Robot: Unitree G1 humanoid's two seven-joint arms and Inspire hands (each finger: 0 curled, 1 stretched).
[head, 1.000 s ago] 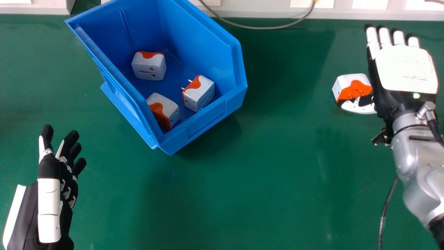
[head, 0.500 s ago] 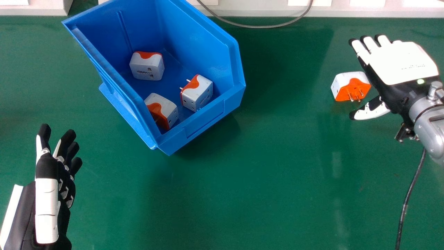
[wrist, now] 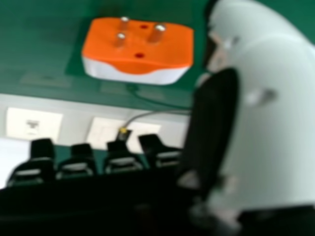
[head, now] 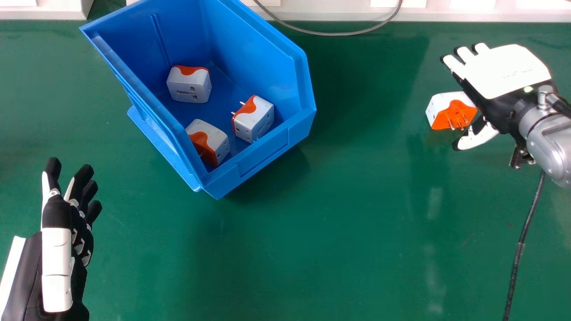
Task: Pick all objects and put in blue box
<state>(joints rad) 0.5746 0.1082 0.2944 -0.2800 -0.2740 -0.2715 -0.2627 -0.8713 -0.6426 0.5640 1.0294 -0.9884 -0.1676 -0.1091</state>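
In the head view, the right hand [head: 506, 71] is open beside a loose adapter [head: 439, 107] on the tabletop [head: 285, 249]; three adapters [head: 189, 84] [head: 256, 120] [head: 213, 141] lie in the blue box [head: 256, 171]. The left hand [head: 58, 249], open, idles lower left. Grasp alignment seems in hand; next, the right hand must move down closer to the adapter. The right hand view reveals small holes [wrist: 139, 55] among the prongs [wrist: 157, 33].

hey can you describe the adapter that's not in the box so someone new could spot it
Find the blue box, then look right across the green table. The white-and-orange adapter sits beside the right robot hand, outside the box, unlike the other three.
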